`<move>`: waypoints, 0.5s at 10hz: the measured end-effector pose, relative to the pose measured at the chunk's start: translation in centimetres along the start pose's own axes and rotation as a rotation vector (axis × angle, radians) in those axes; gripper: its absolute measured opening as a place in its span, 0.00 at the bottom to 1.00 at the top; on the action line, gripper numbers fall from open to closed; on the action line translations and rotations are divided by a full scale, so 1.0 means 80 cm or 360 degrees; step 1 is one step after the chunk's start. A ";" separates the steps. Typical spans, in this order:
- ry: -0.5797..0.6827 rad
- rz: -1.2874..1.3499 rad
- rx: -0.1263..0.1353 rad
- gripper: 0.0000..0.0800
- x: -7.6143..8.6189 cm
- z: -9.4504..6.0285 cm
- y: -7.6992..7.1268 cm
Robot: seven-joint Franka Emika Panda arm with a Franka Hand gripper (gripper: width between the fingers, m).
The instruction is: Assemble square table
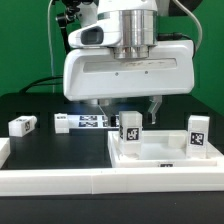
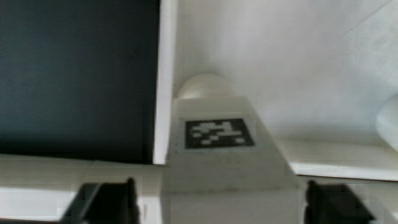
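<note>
The white square tabletop [image 1: 150,157] lies underside up on the black table, inside the corner of the border wall. One white leg [image 1: 130,126] with a black-and-white tag stands upright at the corner on the exterior view's left. A second leg [image 1: 197,136] stands at the corner on that view's right. A third leg [image 1: 22,125] lies loose on the table at the far left. My gripper [image 1: 128,108] hangs over the first leg. In the wrist view that leg [image 2: 217,133] sits between my dark fingers [image 2: 107,200], with a thin gap showing beside it. My gripper [image 2: 222,205] is open around it.
The marker board [image 1: 85,122] lies flat behind the tabletop on the exterior view's left. The long white L-shaped border wall [image 1: 60,182] runs along the front. In the wrist view, black table [image 2: 80,70] shows beyond the tabletop's raised rim [image 2: 169,60].
</note>
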State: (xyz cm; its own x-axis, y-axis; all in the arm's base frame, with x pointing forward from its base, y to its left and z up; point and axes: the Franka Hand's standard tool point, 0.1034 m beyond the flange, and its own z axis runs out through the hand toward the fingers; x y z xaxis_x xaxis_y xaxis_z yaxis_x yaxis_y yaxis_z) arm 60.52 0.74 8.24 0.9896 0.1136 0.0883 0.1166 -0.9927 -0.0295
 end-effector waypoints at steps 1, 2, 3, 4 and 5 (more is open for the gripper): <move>0.0000 0.0016 0.0001 0.44 0.000 0.000 0.000; 0.0001 0.0048 0.0002 0.36 0.000 0.000 0.000; 0.0001 0.0045 0.0001 0.36 0.000 0.000 0.000; 0.0001 0.0090 0.0004 0.36 0.000 0.000 0.000; 0.0001 0.0201 0.0004 0.36 0.000 0.000 0.001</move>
State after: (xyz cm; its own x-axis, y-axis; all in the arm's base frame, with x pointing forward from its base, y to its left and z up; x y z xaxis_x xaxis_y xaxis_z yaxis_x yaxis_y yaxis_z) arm 60.52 0.69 8.23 0.9964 -0.0122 0.0843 -0.0086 -0.9990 -0.0432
